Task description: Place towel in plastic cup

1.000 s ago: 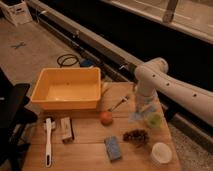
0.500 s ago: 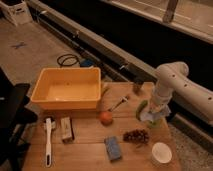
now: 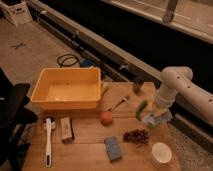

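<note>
The gripper [image 3: 156, 118] hangs low over the bench's [image 3: 90, 145] right edge, jaws opening.

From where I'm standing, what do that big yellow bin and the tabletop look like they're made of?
The bin looks like molded plastic: one even yellow color, smooth walls, rounded rim. The table looks like wood, warm brown with plank-like lines, probably butcher block. The gripper hangs over the table's right edge, with a pale towel at its tip that looks like soft cloth.
</note>
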Controlling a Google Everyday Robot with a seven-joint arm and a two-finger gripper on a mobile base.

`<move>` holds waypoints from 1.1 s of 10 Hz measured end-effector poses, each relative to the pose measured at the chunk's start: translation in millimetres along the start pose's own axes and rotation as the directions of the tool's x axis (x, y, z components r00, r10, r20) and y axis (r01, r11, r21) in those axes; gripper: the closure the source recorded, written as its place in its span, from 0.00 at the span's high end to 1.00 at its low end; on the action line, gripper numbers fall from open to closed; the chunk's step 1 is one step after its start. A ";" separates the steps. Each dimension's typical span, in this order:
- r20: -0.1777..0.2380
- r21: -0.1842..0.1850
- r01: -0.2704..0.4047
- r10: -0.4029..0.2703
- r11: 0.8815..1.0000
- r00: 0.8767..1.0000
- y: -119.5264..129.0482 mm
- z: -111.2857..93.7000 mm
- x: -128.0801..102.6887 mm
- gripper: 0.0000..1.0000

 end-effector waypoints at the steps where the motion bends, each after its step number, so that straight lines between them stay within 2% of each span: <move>1: 0.006 -0.004 -0.001 0.001 1.000 1.000 1.6 1.2 -1.1 0.45; 3: 0.016 -0.006 0.011 -0.011 1.000 1.000 5.0 -0.3 -10.0 0.67; 4: 0.019 -0.006 0.018 -0.018 1.000 1.000 6.6 -1.1 -13.6 0.71; 7: 0.030 -0.004 0.036 -0.035 0.999 0.999 5.9 -4.1 -21.6 0.71; 9: 0.040 -0.018 0.034 -0.033 0.999 0.999 6.3 -3.5 -22.6 0.71; 11: 0.041 -0.016 0.023 -0.022 1.000 0.999 7.9 -5.9 -19.2 0.71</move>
